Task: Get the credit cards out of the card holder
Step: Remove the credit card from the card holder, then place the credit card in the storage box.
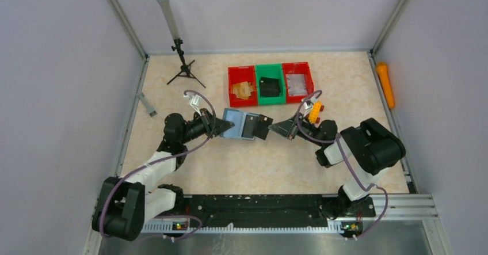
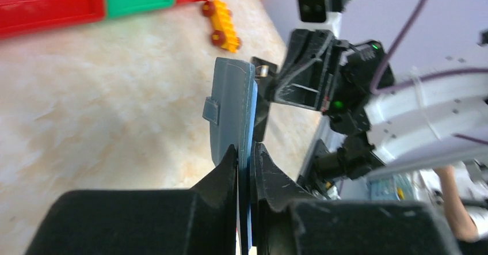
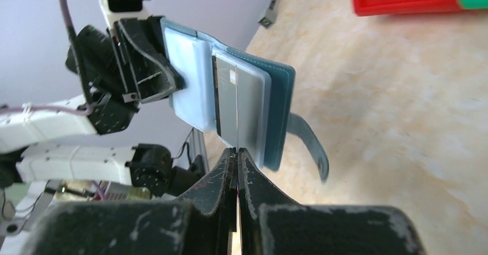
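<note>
The slate-teal card holder (image 1: 237, 124) is held open above the table's middle, its closure tab hanging loose (image 3: 311, 143). My left gripper (image 1: 217, 126) is shut on the holder's left edge; in the left wrist view (image 2: 246, 158) the holder (image 2: 230, 108) stands edge-on between the fingers. My right gripper (image 1: 277, 129) is shut on a dark credit card (image 1: 262, 127) that is already out of the holder, just off its right side. In the right wrist view the gripper (image 3: 236, 154) pinches the card's edge (image 3: 227, 102), and another card still sits in the lighter blue-grey pocket (image 3: 193, 79).
Red (image 1: 241, 86), green (image 1: 270, 84) and red (image 1: 298, 81) bins stand in a row at the back; the green one holds flat black cards. A yellow toy car (image 1: 314, 112) lies near the right arm. A small tripod (image 1: 184, 65) stands back left.
</note>
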{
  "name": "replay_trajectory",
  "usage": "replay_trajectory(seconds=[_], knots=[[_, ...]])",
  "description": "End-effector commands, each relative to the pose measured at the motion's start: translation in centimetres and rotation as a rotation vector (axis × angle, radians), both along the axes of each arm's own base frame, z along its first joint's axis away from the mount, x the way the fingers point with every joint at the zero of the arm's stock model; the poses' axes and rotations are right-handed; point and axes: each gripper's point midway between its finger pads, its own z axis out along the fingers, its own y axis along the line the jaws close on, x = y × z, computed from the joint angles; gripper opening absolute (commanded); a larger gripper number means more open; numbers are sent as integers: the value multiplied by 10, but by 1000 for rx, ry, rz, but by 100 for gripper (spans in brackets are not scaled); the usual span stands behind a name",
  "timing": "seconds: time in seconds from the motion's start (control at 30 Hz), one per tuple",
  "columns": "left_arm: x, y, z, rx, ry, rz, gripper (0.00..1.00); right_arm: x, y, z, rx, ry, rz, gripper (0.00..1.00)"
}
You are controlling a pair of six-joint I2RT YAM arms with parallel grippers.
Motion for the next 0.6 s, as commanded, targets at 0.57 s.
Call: replay_trajectory(seconds=[0.57], knots=[[22,24,-13,129,-19,207,0,109,-80,30,158,210,-716,0]])
